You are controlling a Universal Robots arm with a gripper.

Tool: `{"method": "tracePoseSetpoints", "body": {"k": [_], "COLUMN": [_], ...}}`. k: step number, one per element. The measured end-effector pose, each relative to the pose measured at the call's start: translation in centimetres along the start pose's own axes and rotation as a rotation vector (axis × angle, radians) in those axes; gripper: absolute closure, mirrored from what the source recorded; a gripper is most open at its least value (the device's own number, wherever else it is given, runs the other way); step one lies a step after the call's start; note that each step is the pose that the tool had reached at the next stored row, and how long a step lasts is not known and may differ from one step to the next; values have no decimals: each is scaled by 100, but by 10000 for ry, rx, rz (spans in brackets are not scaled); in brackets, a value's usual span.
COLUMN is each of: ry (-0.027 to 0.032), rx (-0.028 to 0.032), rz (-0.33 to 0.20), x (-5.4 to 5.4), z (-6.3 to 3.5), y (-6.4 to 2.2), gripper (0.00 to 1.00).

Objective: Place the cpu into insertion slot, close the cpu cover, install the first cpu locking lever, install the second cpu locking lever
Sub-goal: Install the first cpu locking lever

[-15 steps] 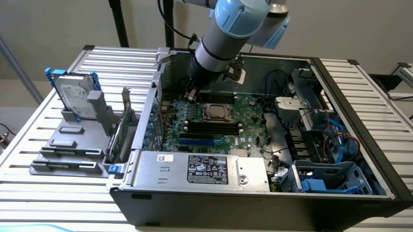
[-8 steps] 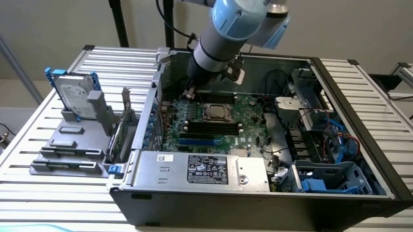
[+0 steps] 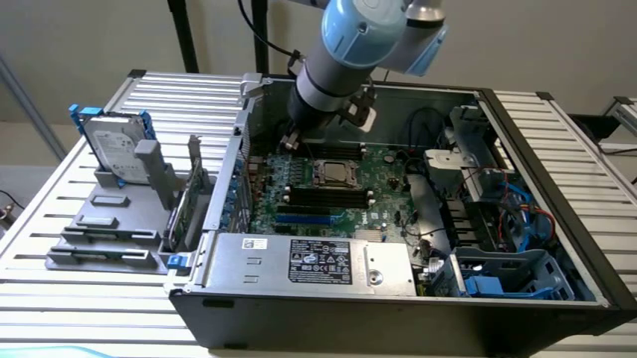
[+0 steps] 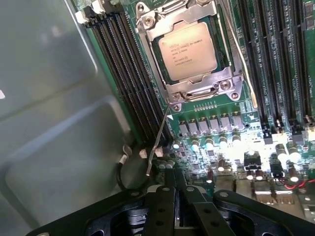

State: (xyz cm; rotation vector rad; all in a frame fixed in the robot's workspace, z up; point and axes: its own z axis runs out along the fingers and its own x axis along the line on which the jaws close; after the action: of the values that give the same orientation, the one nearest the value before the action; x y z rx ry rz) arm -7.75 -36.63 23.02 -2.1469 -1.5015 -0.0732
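The arm (image 3: 339, 74) reaches into the open computer case (image 3: 398, 317) on the slatted bench (image 3: 70, 298); the cpu (image 3: 336, 173) sits in the insertion slot (image 3: 318, 177).

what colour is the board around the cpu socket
Green, best seen in the wrist view: the circuit board around the cpu.

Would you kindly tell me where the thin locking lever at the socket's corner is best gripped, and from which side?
Probably near its free end: the locking lever is a thin rod hinged at a corner of the insertion slot, so the tip gives most leverage. Come from above, gripping across the rod, since the memory slots crowd one side.
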Motion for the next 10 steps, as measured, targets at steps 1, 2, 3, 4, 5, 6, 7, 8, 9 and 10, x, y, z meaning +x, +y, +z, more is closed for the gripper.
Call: {"method": "tracePoseSetpoints", "body": {"k": [1,2,3,4,5,6,7,8,9,10], "ry": [62,124,189,250,311,373,434,494,556,618], "rx": [-36,-71,-109,-146,-181,-217,-252,-287,-322,-357], "rz": [109,217,330,442,547,655,762,869,977,1082], "x": [0,-1,-1,-1,-1,-1,-2,-2,-2,-2], "z": [0,0,0,0,1,1,1,1,1,2], "y": [0,-1,-2,-2,-2,-3,-3,-4,-4,-5], "gripper": [89,89,89,89,89,89,89,89,89,89]}}
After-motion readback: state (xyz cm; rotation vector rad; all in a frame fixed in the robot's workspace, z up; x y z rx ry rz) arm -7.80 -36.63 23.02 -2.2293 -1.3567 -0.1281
